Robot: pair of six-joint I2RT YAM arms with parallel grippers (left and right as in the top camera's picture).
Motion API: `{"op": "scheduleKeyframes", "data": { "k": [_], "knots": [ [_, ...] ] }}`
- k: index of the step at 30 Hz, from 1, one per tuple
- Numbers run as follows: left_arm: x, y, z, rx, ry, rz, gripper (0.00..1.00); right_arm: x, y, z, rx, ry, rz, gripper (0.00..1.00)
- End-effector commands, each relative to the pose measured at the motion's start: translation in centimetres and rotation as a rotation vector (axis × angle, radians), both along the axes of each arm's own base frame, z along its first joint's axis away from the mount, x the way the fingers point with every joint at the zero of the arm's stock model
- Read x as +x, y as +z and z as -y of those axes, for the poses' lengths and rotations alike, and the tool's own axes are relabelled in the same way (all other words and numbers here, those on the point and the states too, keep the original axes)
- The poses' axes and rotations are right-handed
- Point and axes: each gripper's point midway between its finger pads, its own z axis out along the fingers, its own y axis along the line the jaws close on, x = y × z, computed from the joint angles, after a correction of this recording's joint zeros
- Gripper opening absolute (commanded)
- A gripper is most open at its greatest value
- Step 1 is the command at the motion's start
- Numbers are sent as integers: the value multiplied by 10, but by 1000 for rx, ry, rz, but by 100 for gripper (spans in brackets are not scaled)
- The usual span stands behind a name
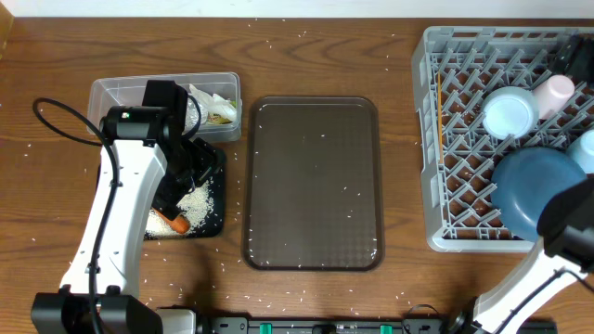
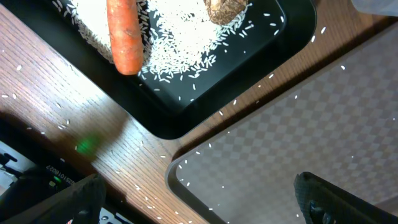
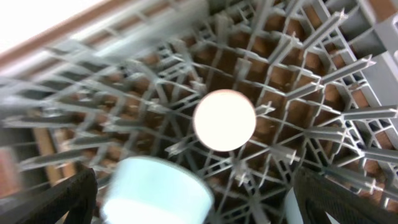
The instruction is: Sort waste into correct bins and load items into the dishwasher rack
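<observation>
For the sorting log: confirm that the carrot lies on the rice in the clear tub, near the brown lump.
Wrong bin: the carrot lies on the rice in the black tray, not the clear tub, near the brown lump. The left wrist view shows it.

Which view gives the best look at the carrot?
Left wrist: the carrot lies large and sharp on rice in the black tray, its upper end cut off by the frame. Overhead shows it only as a small orange spot beside the left arm. The right wrist view lacks it.
</observation>
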Motion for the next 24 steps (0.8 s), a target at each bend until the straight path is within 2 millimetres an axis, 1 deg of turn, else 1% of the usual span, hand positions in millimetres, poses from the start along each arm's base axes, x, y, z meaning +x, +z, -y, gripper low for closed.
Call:
{"op": "scheduleKeyframes", "data": {
  "k": [1,2,3,4,5,8,10,12,15,18,19,22,24],
  "knots": [
    [-1,4,-4,20,-7,11,98,-24,91,-41,75,25,191,94],
    [-1,4,-4,20,-7,11,98,-36,105,-51,88,38,202,94],
    [-1,4,-4,20,-7,11,98,-47,113,-57,103,35,204,95],
    [-1,4,-4,20,-7,11,98,-63,121,-66,123,19,194,94],
    [-1,4,-4,20,-7,11,98,-76,126,-72,135,11,181,94],
    [-1,4,-4,20,-7,11,98,-123,134,-97,174,7,109,92],
    [-1,4,-4,20,-7,11,98,-152,137,-115,195,13,64,93],
    [-1,4,-4,20,-7,11,98,-176,141,-133,201,39,40,92],
    [-1,4,-4,20,-7,11,98,-202,147,-163,185,110,53,92],
    [-1,4,-4,20,-7,11,98,-222,147,-189,159,196,99,90],
    [-1,4,-4,20,-7,11,98,-227,146,-195,153,215,115,99],
    [-1,4,-4,20,-7,11,98,-242,140,-206,141,245,151,99],
    [-1,4,-4,20,-7,11,98,-252,133,-208,143,245,147,99]
  ]
}}
